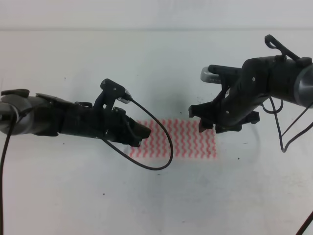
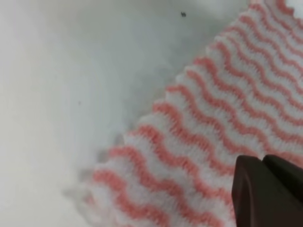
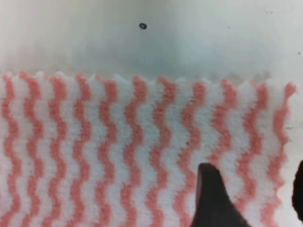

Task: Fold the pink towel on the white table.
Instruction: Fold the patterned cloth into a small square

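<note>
Only the high view shows both arms: the towel (image 1: 183, 139) lies flat on the white tabletop (image 1: 156, 196), left end effector (image 1: 140, 134) over its left end, right end effector (image 1: 208, 125) at its upper right corner. Wrist views crop the fingers — neither grip can be judged.

Your high camera looks down from in front onto the tabletop (image 1: 156, 196), far enough back to take in both arms and the whole towel (image 1: 186, 139) between them. Your left wrist camera sits very close over the towel's (image 2: 227, 118) corner, a dark fingertip (image 2: 265, 194) of its pincer at lower right. Your right wrist camera faces the towel's (image 3: 118, 156) far edge from equally close, one fingertip (image 3: 213, 198) low in view. All three share the towel.
</note>
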`<state>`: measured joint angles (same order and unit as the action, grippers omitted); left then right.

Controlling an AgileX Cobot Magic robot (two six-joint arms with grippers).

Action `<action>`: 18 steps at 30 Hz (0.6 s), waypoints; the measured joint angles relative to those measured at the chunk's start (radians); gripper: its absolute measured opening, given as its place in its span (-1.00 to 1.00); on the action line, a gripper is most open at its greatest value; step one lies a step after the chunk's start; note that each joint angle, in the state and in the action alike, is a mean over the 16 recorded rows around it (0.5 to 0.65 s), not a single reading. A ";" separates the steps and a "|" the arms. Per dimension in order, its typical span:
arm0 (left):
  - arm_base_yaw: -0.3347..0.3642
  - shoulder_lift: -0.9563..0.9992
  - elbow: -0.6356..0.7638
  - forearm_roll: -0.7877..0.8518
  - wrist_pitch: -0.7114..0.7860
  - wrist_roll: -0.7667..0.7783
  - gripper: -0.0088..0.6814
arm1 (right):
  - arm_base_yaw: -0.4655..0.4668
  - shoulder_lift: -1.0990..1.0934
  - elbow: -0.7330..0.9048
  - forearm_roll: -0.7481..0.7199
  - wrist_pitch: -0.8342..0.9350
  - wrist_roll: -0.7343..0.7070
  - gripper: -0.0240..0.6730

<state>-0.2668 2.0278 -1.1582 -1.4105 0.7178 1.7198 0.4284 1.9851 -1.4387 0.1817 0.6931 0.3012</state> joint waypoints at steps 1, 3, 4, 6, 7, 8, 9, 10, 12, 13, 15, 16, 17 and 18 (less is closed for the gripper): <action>0.000 0.000 0.000 -0.006 -0.002 0.004 -0.98 | 0.000 0.000 0.000 0.000 0.000 0.000 0.01; 0.000 0.000 0.000 -0.017 -0.007 0.013 -0.98 | 0.000 0.000 0.000 0.000 -0.001 0.000 0.01; 0.000 0.000 0.000 -0.022 -0.009 0.017 -0.98 | 0.000 0.000 0.000 0.000 -0.001 0.000 0.01; 0.000 -0.001 0.000 -0.027 -0.012 0.022 -0.98 | 0.000 0.000 0.000 -0.001 -0.001 0.000 0.01; 0.000 0.000 0.000 -0.027 -0.014 0.023 -0.98 | 0.000 0.000 0.000 -0.002 -0.001 0.000 0.01; 0.000 0.000 0.000 -0.027 -0.017 0.023 -0.98 | 0.000 0.000 0.000 -0.004 -0.002 0.001 0.01; 0.000 0.001 0.000 -0.027 -0.018 0.024 -0.98 | 0.000 0.000 0.000 -0.005 -0.003 0.001 0.01; 0.000 0.002 0.000 -0.027 -0.020 0.025 -0.98 | 0.000 0.000 0.000 -0.007 -0.004 0.002 0.01; 0.000 0.004 0.000 -0.026 -0.023 0.026 -0.98 | 0.000 0.000 0.000 -0.010 -0.006 0.003 0.01; 0.000 0.006 0.000 -0.026 -0.024 0.027 -0.98 | -0.001 0.000 0.000 -0.012 -0.008 0.003 0.01; 0.000 0.009 0.000 -0.024 -0.025 0.028 -0.99 | -0.002 0.000 0.000 -0.015 -0.011 0.004 0.01; 0.000 0.011 0.000 -0.024 -0.026 0.028 -0.99 | -0.002 0.000 0.000 -0.016 -0.013 0.005 0.01; 0.000 0.013 0.000 -0.023 -0.026 0.029 -0.99 | -0.003 0.000 0.000 -0.018 -0.015 0.005 0.01; 0.000 0.016 0.000 -0.023 -0.026 0.029 -0.99 | -0.003 0.000 0.000 -0.019 -0.016 0.006 0.00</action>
<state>-0.2669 2.0439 -1.1579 -1.4332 0.6919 1.7486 0.4250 1.9851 -1.4387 0.1625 0.6768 0.3070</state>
